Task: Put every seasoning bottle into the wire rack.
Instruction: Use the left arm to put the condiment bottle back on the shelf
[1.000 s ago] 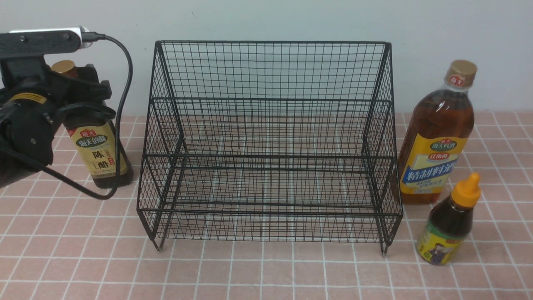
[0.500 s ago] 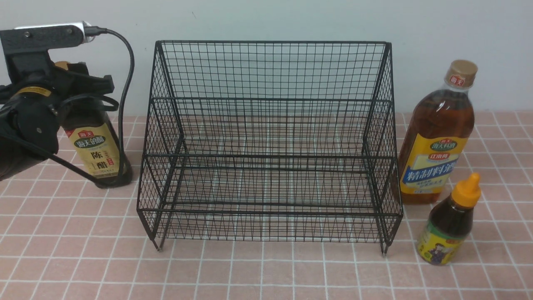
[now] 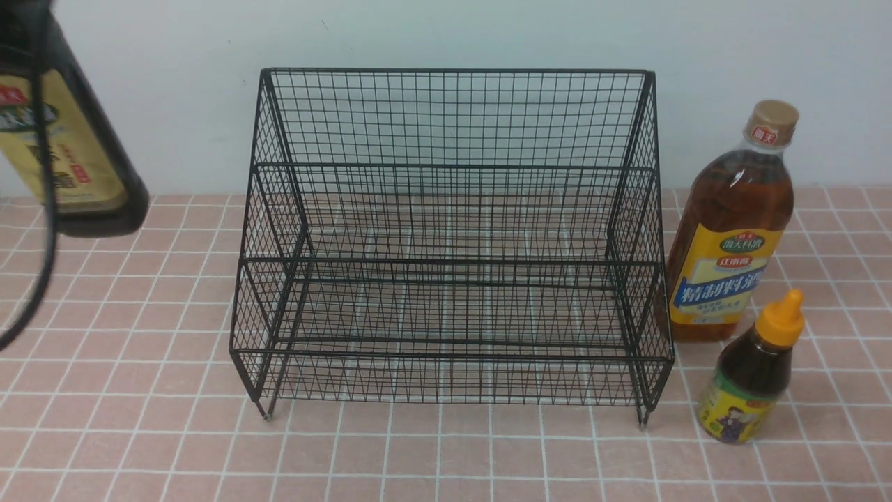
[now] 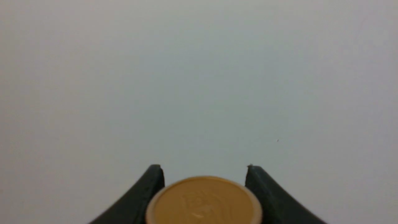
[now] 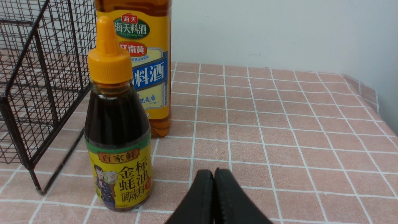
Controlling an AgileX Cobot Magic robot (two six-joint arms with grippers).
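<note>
I count three seasoning bottles, one wire rack (image 3: 446,237) and two grippers. The rack stands empty in the middle of the tiled table (image 3: 446,460), its tall back toward the wall.

The vinegar bottle (image 3: 66,160) hangs in the air off to the rack's left, clear of the tiles. Its long axis is tilted: the base swings down toward the rack, and the neck runs up and out of the front view. A black cable (image 3: 43,230) hangs across it. The left gripper (image 4: 203,170) is clamped on this bottle, one finger on each side of the gold cap (image 4: 203,202).

The amber bottle (image 3: 732,223) stands upright just beside the rack's right side. The small bottle (image 3: 756,369) with the orange nozzle stands upright just in front of it. The right gripper (image 5: 214,172) hovers low near the small bottle, its fingers pressed together on nothing.
</note>
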